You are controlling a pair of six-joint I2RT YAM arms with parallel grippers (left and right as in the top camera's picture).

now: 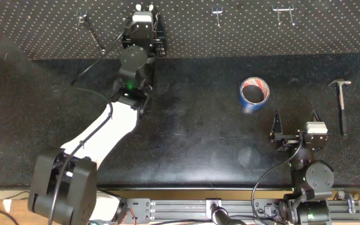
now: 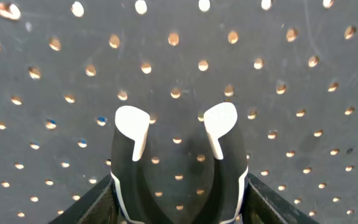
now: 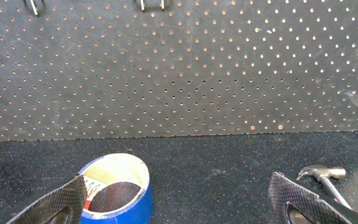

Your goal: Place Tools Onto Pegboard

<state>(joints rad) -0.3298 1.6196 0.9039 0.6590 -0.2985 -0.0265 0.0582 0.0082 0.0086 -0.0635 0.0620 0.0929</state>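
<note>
The left end effector [image 2: 176, 126] is facing the pegboard [image 1: 242, 31] up close, its two fingers holding a tool with two white-tipped black handles standing apart, only the rows of holes showing through the gap. In the top view its arm is reaching up the left side of the black tabletop [image 1: 186, 131] to the board's lower edge. Just to the left of it, one slim metal tool [image 1: 94, 34] is hanging at a slant on the board; what kind of tool it is cannot be told. Farther right, two metal hooks [image 1: 216, 12] [image 1: 283, 12] are sticking out of the board with nothing on them. The right end effector [image 1: 295, 122] is hovering low near its base at the tabletop's right, fingers spread wide and gripping nothing. One roll of blue tape [image 1: 254, 92] is lying flat on the tabletop just beyond it and a little to its left, with its hole facing up. One hammer [image 1: 340, 106] is lying on the tabletop at the far right, head toward the pegboard and handle pointing back toward the arm bases, well apart from the tape. Nothing is standing between the right end effector and either of these two things.
</note>
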